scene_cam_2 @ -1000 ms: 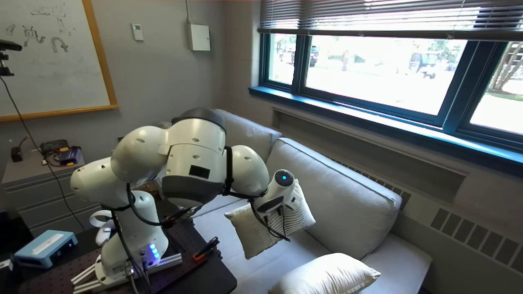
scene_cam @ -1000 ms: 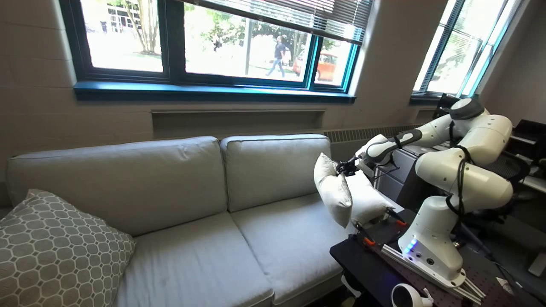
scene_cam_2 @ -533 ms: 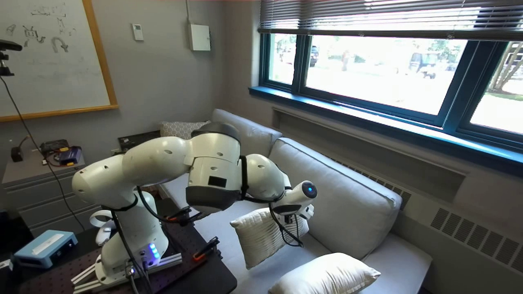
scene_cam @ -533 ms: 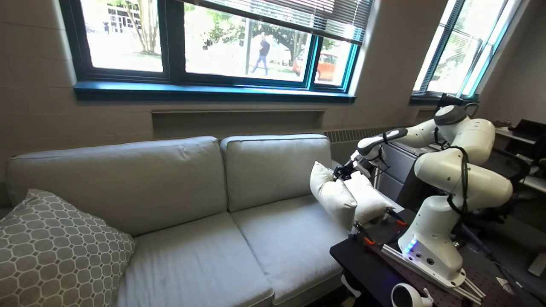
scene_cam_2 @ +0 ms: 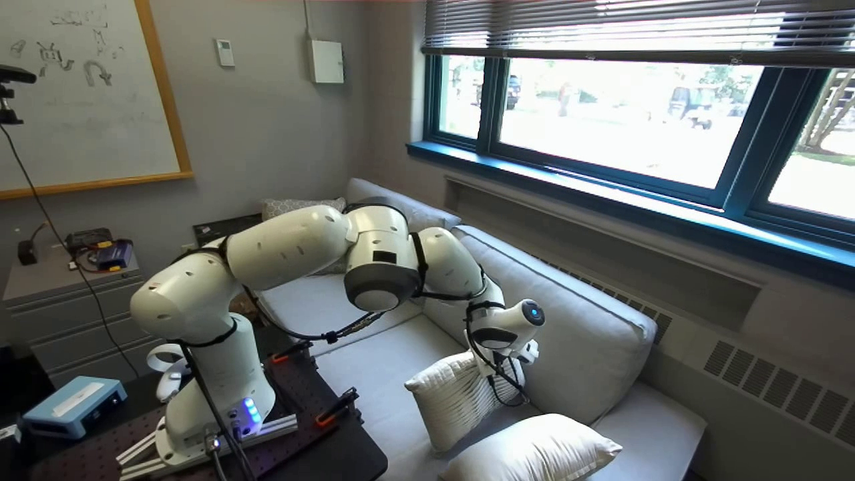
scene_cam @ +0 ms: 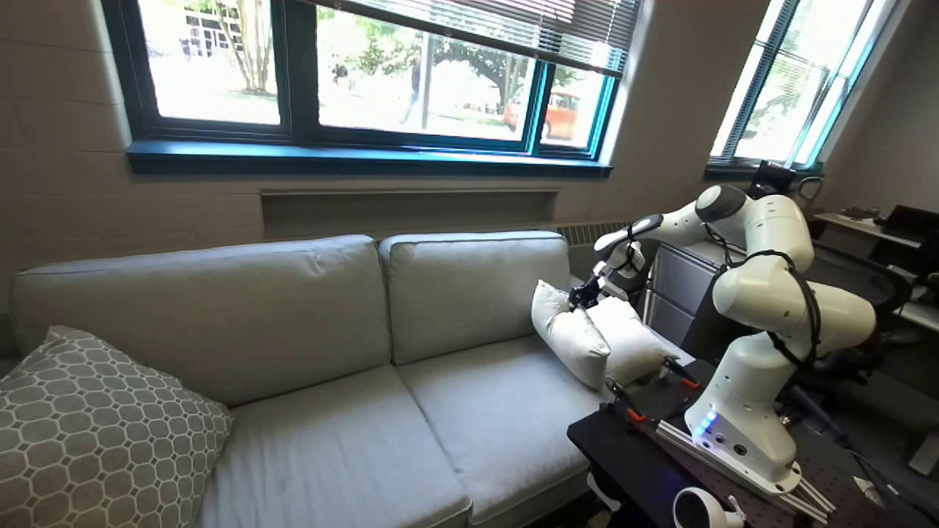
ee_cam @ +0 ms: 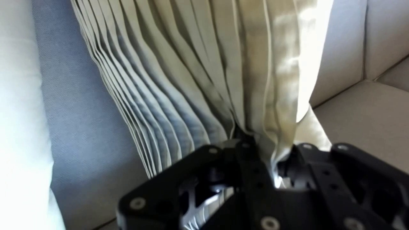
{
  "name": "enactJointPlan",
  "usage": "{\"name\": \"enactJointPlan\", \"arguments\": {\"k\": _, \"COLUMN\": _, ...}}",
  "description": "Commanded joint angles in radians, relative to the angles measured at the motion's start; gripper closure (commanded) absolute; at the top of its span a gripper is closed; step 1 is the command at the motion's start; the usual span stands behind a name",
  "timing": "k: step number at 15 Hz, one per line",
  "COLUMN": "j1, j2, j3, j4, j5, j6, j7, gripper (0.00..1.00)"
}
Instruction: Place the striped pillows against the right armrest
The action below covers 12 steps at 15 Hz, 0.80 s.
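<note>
Two cream pillows, a striped pillow (scene_cam_2: 457,401) and a smoother pillow (scene_cam_2: 534,451), were at one end of the sofa (scene_cam: 337,455). From the wrist view I saw a strip of sofa cloth between them, whereas both exterior views had one overlapping the other. In an exterior view the low armrest (scene_cam_2: 664,427) was plain, but there the arm's wrist (scene_cam_2: 511,327) covered the gripper (ee_cam: 273,151); up close, that black tool was clenched on a bunched fold of the striped pillow, its fingers slightly apart with the cloth pinched between. The striped pillow stood tilted on edge at the sofa's seat (scene_cam: 499,396); whether its bottom bore on it, I couldn't tell. Its long axis slanted from a raised corner by the sofa's back (scene_cam: 477,293) down towards the sofa's front, and its pleated face looked towards the armrest end. The smoother pillow lay on its armrest side.
</note>
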Motion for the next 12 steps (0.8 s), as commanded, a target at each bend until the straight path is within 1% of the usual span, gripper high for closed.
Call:
{"name": "enactJointPlan", "arguments": {"k": 1, "j1": 0.162, "j2": 0.027, "j3": -0.165, "j4": 0.114, "j5": 0.105, "j6": 0.124, "j7": 0.044, "gripper": 0.93}}
{"name": "enactJointPlan", "arguments": {"k": 4, "j1": 0.215, "j2": 0.053, "j3": -0.26, "j4": 0.177, "j5": 0.192, "j6": 0.219, "j7": 0.088, "gripper": 0.93}}
{"name": "enactJointPlan", "arguments": {"k": 8, "j1": 0.198, "j2": 0.07, "j3": -0.357, "j4": 0.254, "j5": 0.263, "j6": 0.265, "j7": 0.144, "gripper": 0.93}}
{"name": "enactJointPlan", "arguments": {"k": 12, "j1": 0.185, "j2": 0.093, "j3": -0.459, "j4": 0.321, "j5": 0.294, "j6": 0.297, "j7": 0.241, "gripper": 0.92}}
